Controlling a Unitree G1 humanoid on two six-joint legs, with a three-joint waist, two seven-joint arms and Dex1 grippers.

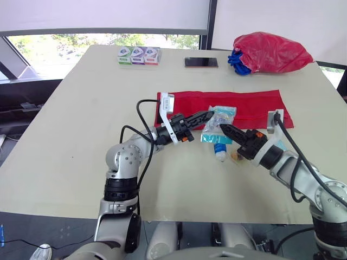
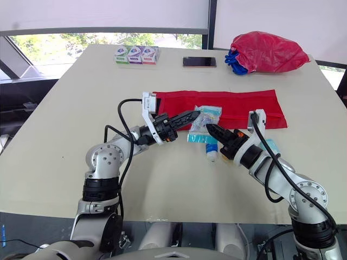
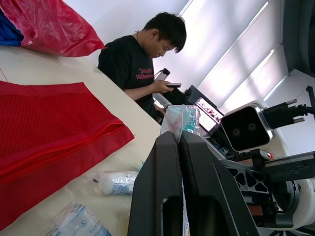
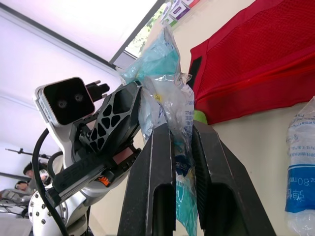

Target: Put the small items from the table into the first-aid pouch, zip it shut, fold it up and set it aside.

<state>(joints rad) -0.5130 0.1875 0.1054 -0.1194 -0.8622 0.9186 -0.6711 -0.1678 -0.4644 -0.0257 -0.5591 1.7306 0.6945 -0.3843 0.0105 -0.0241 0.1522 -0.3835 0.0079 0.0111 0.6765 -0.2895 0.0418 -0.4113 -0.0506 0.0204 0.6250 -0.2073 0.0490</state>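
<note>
**One packet, two claws, pouch just beyond**

Grips a clear packet (image 1: 219, 120) with teal contents from both sides. Pinches one edge with the left claw (image 1: 209, 115), fingers pressed flat together on the film with no gap. Clamps the opposite edge with the right claw (image 1: 225, 130), likewise closed on the plastic, tips pointing toward the left claw's and almost meeting them. Holds the packet upright, well above the bench (image 1: 70, 135), about midway between the left and right edges.

Lies directly beyond both claws, toward the far edge: the red mesh pouch (image 1: 249, 105), flat on the bench, long axis parallel to that edge, near hem just behind the packet. Cannot tell whether the zip mouth stands open, nor which hem carries it.

Probably calls for a short push away from the near edge, across the pouch's short axis, not along its length. Equally near for either arm; may need one claw freed to lift the mesh. Risks the film tearing or slipping if the claws pull apart.

Waits on the bench just nearside of the packet: a small wrapped bottle (image 1: 219, 151). Well apart along the far edge: three small boxes (image 1: 139, 56), a phone (image 1: 201, 62), a red bag (image 1: 271, 52).
</note>
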